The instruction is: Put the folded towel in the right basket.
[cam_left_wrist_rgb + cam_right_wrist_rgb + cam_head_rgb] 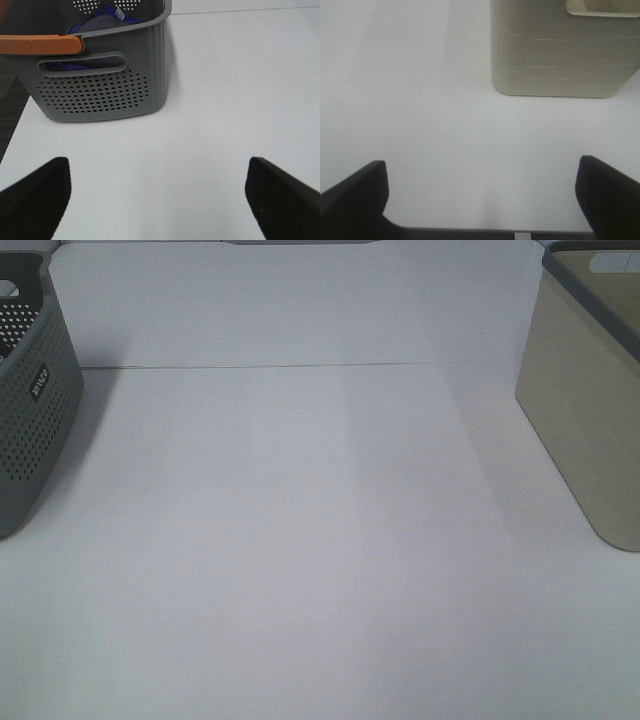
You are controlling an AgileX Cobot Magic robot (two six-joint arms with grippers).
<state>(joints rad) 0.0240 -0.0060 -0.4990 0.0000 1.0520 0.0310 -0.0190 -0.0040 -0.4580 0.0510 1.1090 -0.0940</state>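
The right basket [590, 400] is beige with a grey rim, at the right edge of the table; it also shows in the right wrist view [560, 50]. The grey perforated left basket [30, 390] stands at the left edge and shows in the left wrist view [100, 85]. Blue-purple and grey cloth [97, 22] lies inside it; I cannot tell whether this is the folded towel. My left gripper [157, 200] is open and empty over the table in front of the grey basket. My right gripper [482, 200] is open and empty in front of the beige basket.
The white table [320, 540] spans the space between the two baskets. An orange handle or bar [40, 45] lies across the grey basket's rim. Neither arm shows in the exterior high view.
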